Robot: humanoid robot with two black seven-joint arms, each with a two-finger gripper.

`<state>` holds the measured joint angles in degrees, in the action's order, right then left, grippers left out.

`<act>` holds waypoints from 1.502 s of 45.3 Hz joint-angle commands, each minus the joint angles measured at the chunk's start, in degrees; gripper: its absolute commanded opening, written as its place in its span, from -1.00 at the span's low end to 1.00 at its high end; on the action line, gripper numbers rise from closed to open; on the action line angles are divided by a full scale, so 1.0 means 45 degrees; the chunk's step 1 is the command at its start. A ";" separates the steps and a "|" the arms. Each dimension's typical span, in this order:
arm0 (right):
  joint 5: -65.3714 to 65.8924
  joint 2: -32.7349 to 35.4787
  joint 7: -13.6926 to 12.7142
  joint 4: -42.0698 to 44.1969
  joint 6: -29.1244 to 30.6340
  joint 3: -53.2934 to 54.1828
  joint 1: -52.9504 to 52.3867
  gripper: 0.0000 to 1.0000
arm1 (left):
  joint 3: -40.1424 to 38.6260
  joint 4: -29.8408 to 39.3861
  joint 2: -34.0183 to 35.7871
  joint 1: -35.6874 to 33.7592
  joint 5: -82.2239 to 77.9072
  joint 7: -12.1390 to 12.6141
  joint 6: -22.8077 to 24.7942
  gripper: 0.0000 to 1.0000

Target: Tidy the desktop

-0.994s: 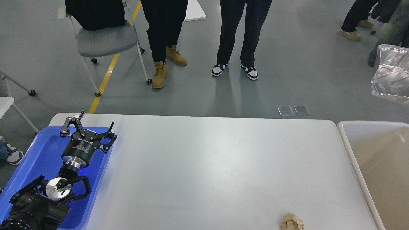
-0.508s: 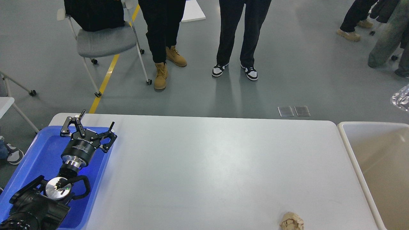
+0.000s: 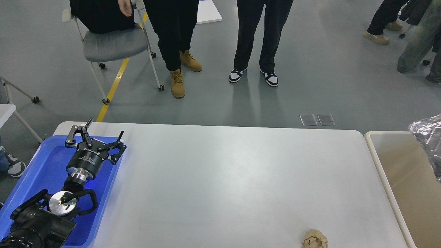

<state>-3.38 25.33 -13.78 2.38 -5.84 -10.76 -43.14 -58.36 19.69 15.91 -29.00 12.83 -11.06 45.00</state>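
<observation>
The desktop [image 3: 227, 175] is a large light-grey tabletop with rounded corners, filling the lower half of the head view. A crumpled brown paper ball [image 3: 314, 239] lies on it near the front edge, right of centre. My left gripper [image 3: 103, 132] is open and empty. It hovers over the far right corner of the blue tray [image 3: 38, 172], at the table's left end, far from the paper ball. My right arm and gripper are out of view.
A beige bin [image 3: 375, 162] stands against the table's right end. Crinkled clear plastic packaging [image 3: 429, 137] hangs over the bin's far right side. Beyond the table stand two people [image 3: 255, 38] and a wheeled grey chair [image 3: 113, 44].
The clear plastic packaging at the right edge has come down over the bin. The person in tan boots has shifted a foot. My left arm and the paper ball have not moved.
</observation>
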 commanded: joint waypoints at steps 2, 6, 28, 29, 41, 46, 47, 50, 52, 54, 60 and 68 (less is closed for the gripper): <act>-0.0147 -0.0786 -0.0025 0.0037 -0.0479 0.1609 0.1071 -1.00 | 0.0000 0.0000 -0.0001 -0.0001 0.0019 -0.0004 0.0000 1.00; -0.0167 -0.0786 0.0014 0.0017 -0.0459 0.1708 0.1209 -1.00 | 0.0000 0.0000 -0.0001 -0.0001 0.0019 -0.0004 0.0000 1.00; -0.0206 -0.0669 0.0483 0.0017 -0.0362 0.2352 0.1502 1.00 | 0.0000 0.0000 -0.0001 -0.0001 -0.0001 -0.0004 0.0000 1.00; -0.0206 -0.0649 0.0483 0.0036 -0.0323 0.2372 0.1502 1.00 | 0.0000 0.0000 -0.0001 -0.0001 -0.0001 -0.0004 0.0000 1.00; -0.0011 -0.0259 0.0483 0.0056 -0.0069 0.2196 0.1131 1.00 | 0.0000 0.0000 -0.0001 -0.0001 -0.0001 -0.0004 0.0000 1.00; 0.0068 -0.0220 0.0464 0.0056 0.0438 0.2099 0.0662 1.00 | 0.0000 0.0000 -0.0001 -0.0001 0.0019 -0.0004 0.0000 1.00; 0.0164 -0.0181 0.0464 0.0075 0.0575 0.2021 0.0565 1.00 | 0.0000 0.0000 -0.0001 -0.0001 0.0000 -0.0004 0.0000 1.00; 0.0594 0.0014 0.0464 0.0076 0.1121 0.1515 0.0156 1.00 | 0.0000 0.0000 -0.0001 -0.0001 -0.0001 -0.0004 0.0000 1.00; 0.0789 0.0209 0.0464 0.0095 0.1647 0.1143 -0.0157 1.00 | 0.0000 0.0000 -0.0001 -0.0001 -0.0001 -0.0004 0.0000 1.00; 0.0790 0.0366 0.0464 0.0095 0.2233 0.0889 -0.0469 1.00 | 0.0000 0.0000 -0.0001 -0.0001 -0.0001 -0.0004 0.0000 1.00; 0.0868 0.0971 0.0444 0.0115 0.3504 0.0537 -0.1251 1.00 | 0.0019 0.0000 -0.0001 -0.0001 -0.0001 -0.0004 0.0000 1.00; 0.0888 0.1382 0.0444 0.0115 0.4930 -0.0615 -0.2325 1.00 | 0.0000 0.0000 -0.0001 -0.0001 -0.0001 -0.0004 0.0000 1.00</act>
<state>-0.13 28.60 -11.75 2.85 7.67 -7.96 -47.51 -58.34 19.69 15.91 -29.01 12.84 -11.07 45.00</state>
